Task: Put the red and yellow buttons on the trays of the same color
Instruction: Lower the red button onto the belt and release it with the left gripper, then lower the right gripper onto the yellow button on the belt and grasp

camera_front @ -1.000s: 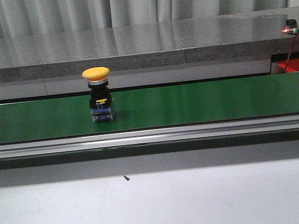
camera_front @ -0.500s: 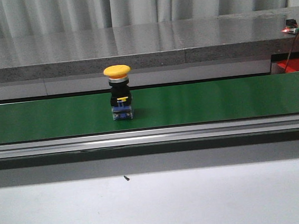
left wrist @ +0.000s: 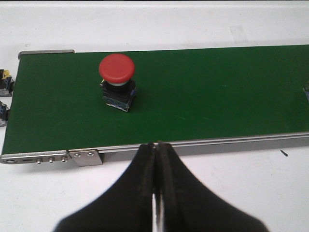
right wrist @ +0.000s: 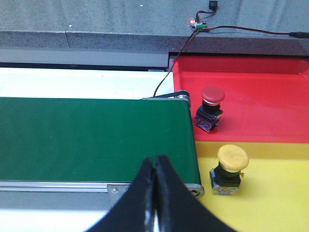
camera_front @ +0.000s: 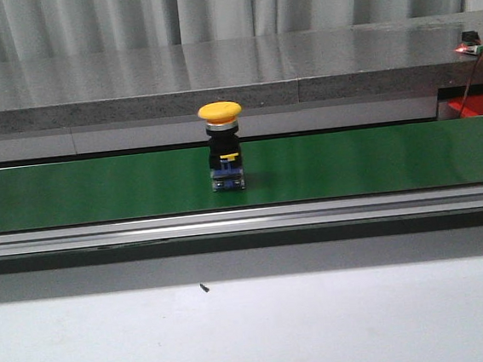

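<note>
Four buttons show: two yellow (camera_front: 223, 146) (right wrist: 231, 169) and two red (left wrist: 117, 81) (right wrist: 211, 108), one of each riding the belt (camera_front: 351, 162), one of each on its matching tray (right wrist: 270, 101) (right wrist: 270, 188). Both trays are cut off. Left gripper (left wrist: 157, 147) and right gripper (right wrist: 155, 162) are closed, empty.

Even, bright overhead light (soft shadows), grey ledge (camera_front: 239, 61) glossy, focus sharp.

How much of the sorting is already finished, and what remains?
Done: one red button stands on the red tray, one yellow button on the yellow tray. In hand: nothing; the left hand and right hand are shut and empty. Left: the belt's yellow button and red button.
</note>
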Robot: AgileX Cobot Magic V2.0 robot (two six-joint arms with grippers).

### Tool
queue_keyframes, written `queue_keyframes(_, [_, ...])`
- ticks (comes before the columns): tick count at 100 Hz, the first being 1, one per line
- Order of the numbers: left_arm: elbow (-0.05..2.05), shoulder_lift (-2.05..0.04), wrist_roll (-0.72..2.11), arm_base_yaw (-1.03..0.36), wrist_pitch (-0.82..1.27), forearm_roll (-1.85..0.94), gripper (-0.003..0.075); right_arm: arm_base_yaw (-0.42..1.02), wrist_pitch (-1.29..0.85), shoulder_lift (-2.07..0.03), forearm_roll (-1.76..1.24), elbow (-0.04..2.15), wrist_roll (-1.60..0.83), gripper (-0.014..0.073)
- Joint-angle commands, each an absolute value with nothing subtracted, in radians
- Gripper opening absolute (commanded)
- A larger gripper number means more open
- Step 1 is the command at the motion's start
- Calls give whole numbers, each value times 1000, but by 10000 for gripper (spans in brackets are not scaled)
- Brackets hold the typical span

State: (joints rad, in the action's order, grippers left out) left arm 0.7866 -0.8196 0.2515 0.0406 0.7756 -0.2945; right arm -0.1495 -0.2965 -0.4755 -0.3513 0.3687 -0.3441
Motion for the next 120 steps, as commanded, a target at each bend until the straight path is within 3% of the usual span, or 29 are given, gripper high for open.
queue_keyframes(1, [780, -752, 251, 33, 716, -323, -20, -147, -228, -476, -358, 397, -354, -68])
queue_keyframes(79, [529, -428, 251, -30, 683, -333, -20, -147, -248, -476, -362, 408, -354, -68])
queue_keyframes(120, [529, -427, 251, -30, 683, -333, -20, -147, -481, -641, -339, 654, -358, -66])
